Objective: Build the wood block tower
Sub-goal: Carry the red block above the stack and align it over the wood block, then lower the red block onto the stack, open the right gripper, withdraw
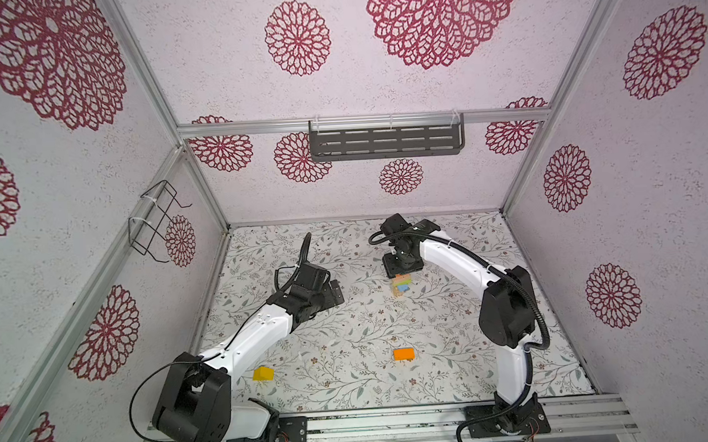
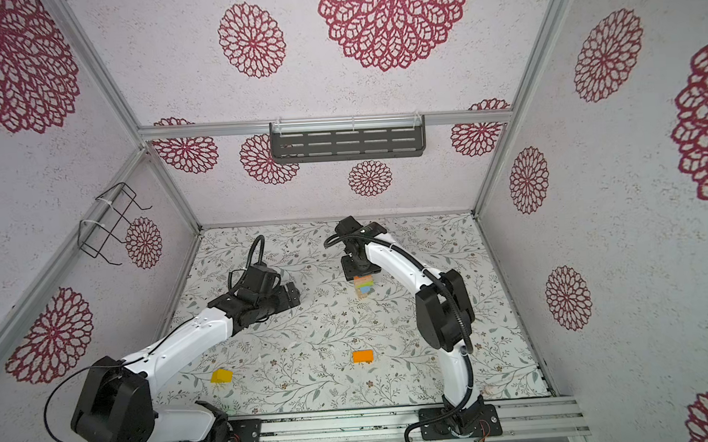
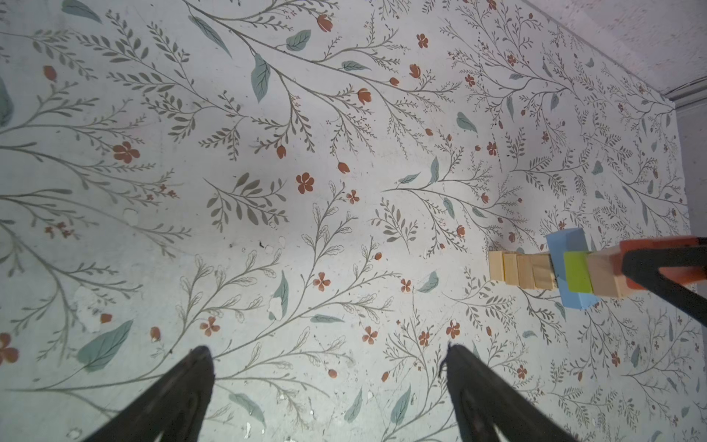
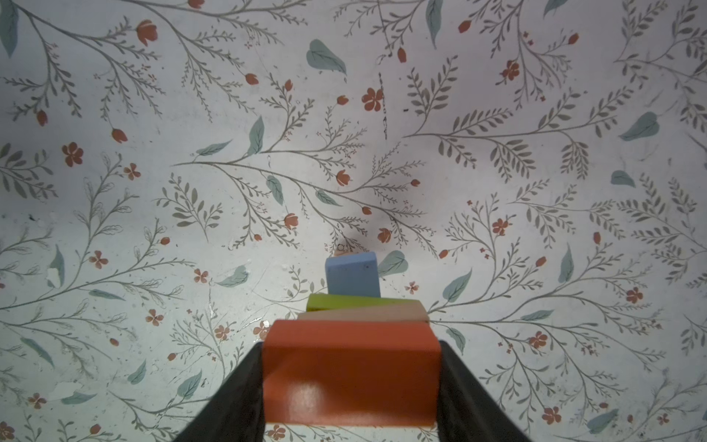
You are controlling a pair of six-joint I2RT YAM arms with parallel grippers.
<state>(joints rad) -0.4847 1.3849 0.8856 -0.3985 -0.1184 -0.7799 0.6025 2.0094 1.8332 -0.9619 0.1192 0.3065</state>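
Note:
The wood block tower (image 1: 401,287) (image 2: 364,288) stands at the middle back of the floral table. From the bottom it has natural cubes (image 3: 520,271), a light blue bar (image 3: 570,245), a lime green bar (image 3: 577,276) and a plain bar (image 3: 604,276). My right gripper (image 1: 402,272) (image 4: 351,346) hangs straight over it, shut on a red-orange block (image 4: 350,375) that lies against the plain bar at the top. My left gripper (image 1: 334,293) (image 3: 327,352) is open and holds nothing, well to the left of the tower. Two loose wood blocks lie near the front: a yellow one (image 1: 263,373) and an orange one (image 1: 404,354).
A black slotted shelf (image 1: 385,141) hangs on the back wall and a wire rack (image 1: 157,220) on the left wall. Patterned walls close in the table on three sides. An aluminium rail (image 1: 396,423) carrying both arm bases runs along the front edge.

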